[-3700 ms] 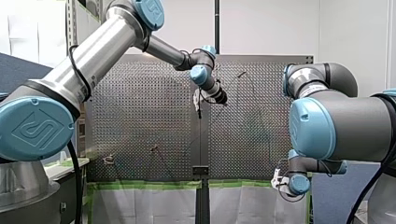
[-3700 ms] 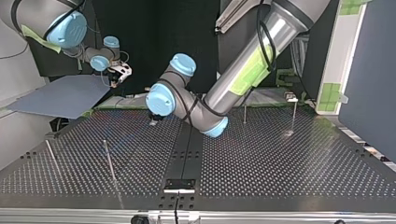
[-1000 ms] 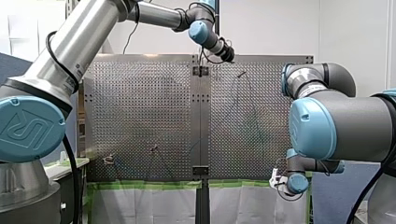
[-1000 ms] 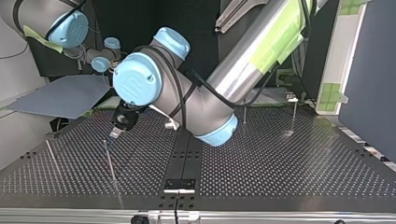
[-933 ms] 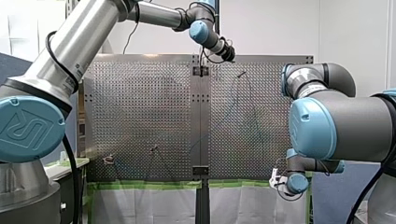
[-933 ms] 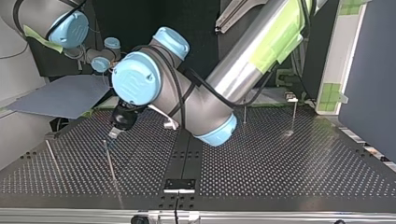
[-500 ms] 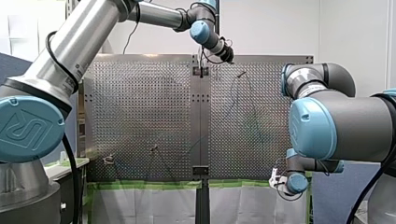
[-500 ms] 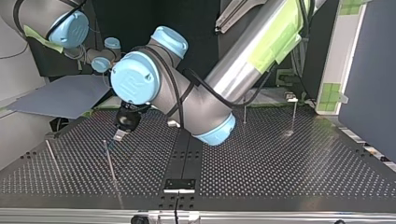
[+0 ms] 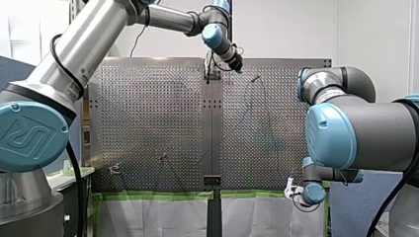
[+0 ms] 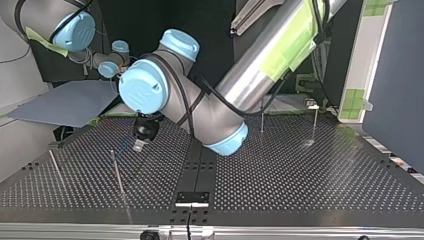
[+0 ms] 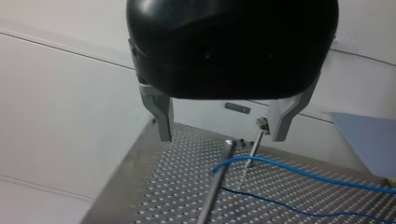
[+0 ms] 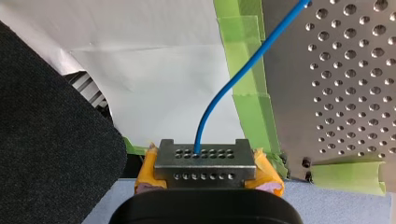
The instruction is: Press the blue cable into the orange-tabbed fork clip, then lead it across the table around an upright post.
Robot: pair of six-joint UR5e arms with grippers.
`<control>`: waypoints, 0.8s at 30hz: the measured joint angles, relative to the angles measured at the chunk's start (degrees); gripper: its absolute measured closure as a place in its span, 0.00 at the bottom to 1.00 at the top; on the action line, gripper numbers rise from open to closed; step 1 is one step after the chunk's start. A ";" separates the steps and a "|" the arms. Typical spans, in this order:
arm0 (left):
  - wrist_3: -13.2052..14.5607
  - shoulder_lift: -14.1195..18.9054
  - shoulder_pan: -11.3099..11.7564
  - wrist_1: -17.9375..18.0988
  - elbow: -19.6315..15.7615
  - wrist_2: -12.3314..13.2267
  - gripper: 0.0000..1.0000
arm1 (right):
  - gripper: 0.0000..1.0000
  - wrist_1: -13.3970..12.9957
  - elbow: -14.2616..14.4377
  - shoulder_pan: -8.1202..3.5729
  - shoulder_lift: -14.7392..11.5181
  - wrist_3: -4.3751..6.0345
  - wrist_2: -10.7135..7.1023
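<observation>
Left wrist view: my left gripper [image 11: 223,127] hangs above the tabletop [image 11: 154,196] with its two metal fingers [image 11: 161,116] spread wide and nothing between them. Beneath it stands an upright post [image 11: 212,186], with a thinner post [image 11: 252,151] just beyond. The blue cable [image 11: 303,172] lies on the perforated surface and bends at the nearer post; two strands lead away from the bend toward the same side. Whether the cable touches the post I cannot tell.

In the front view this gripper sits over the tabletop's far edge, just beside the middle seam. In the top view it points down at the surface, clear of it, near a leaning post [image 10: 118,175].

Right wrist view: my right gripper [image 12: 204,156] is clamped on a small perforated metal block between the yellow pads [image 12: 266,175], and the cable comes out through one of its holes. From there the cable curves up across the green tape [image 12: 250,109] on the tabletop's edge and onto the perforated plate. The gripper itself sits off the tabletop, over a white sheet [image 12: 154,70]; the front view places it below the near right corner.
</observation>
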 joint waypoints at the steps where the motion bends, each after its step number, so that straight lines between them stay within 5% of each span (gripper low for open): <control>1: 0.19 -0.35 -0.10 0.03 0.23 -0.10 0.00 | 1.00 0.00 0.00 0.00 0.00 -0.01 0.00; 24: 3.33 -2.93 -1.15 1.94 3.51 -5.91 0.00 | 1.00 0.18 -0.07 -0.01 0.00 -0.02 -0.05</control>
